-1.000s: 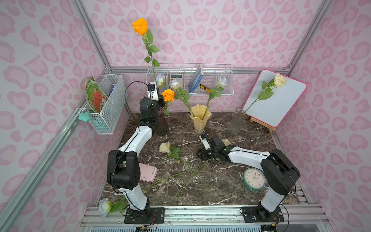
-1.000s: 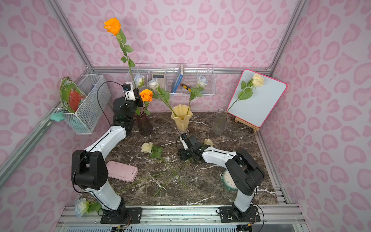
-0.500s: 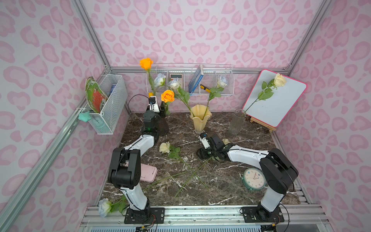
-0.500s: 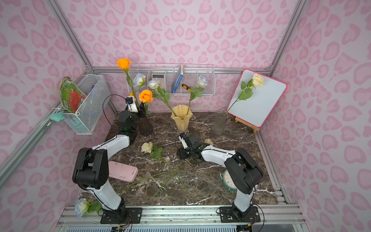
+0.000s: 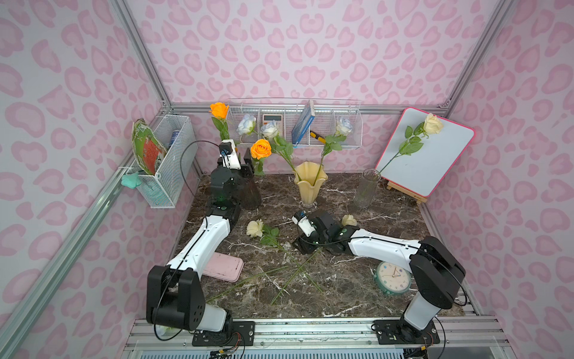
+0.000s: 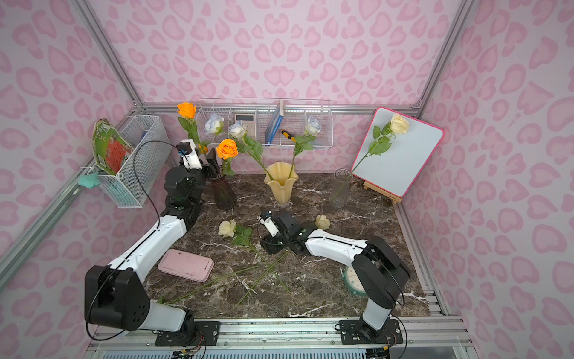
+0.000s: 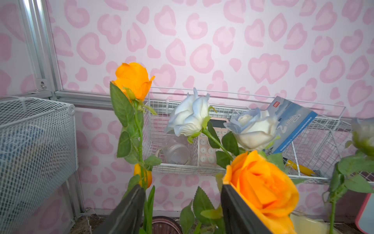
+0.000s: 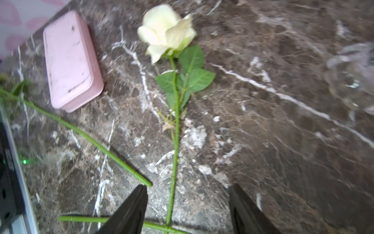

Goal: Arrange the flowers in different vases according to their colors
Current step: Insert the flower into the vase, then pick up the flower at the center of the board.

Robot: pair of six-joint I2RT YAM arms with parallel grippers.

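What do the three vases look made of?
Purple vase: probably tinted glass. It is dark and its vertical ribs glint.
Yellow vase: opaque and smooth with a soft sheen. Ceramic or plastic, can't tell.
Clear vase: transparent glass or acrylic. The marble tabletop shows through it.

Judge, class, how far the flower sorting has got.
Done: three orange roses stand in the purple vase, three blue-white roses in the yellow vase, one cream rose in the clear vase.
In hand: the left claw is open by the tallest orange stem. The right claw hangs open over a loose cream rose on the table.
Left: that rose, a second loose cream rose near the right arm, and a blue-white rose by the left arm's base.
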